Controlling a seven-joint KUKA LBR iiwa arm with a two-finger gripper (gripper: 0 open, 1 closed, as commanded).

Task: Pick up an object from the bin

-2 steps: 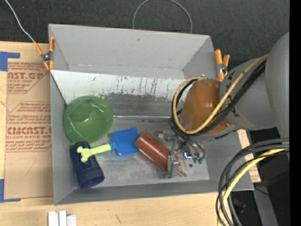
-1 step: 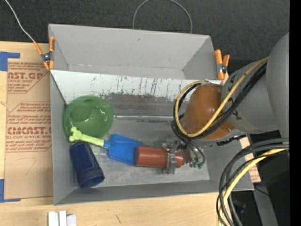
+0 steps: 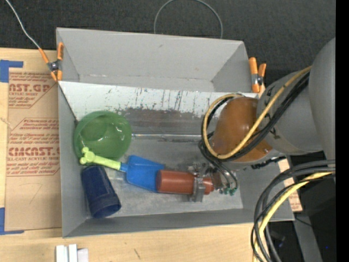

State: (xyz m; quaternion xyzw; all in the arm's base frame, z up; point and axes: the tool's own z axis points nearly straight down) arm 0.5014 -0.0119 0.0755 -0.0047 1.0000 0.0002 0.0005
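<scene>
Where the grey bin's scuffed metal floor (image 3: 163, 201) meets its left wall sits a green bowl (image 3: 102, 135); below it a dark blue cup (image 3: 100, 191), right of it a blue scoop (image 3: 143, 173), then a red-brown cylinder (image 3: 175, 182) ending at the jaws; open or clenched, I cannot tell.

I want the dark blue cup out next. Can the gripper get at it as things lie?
Probably yes. The dark blue cup lies uncovered in the bin's lower left corner; the gripper is by the red-brown cylinder. The bin wall beside the cup may crowd it.
</scene>
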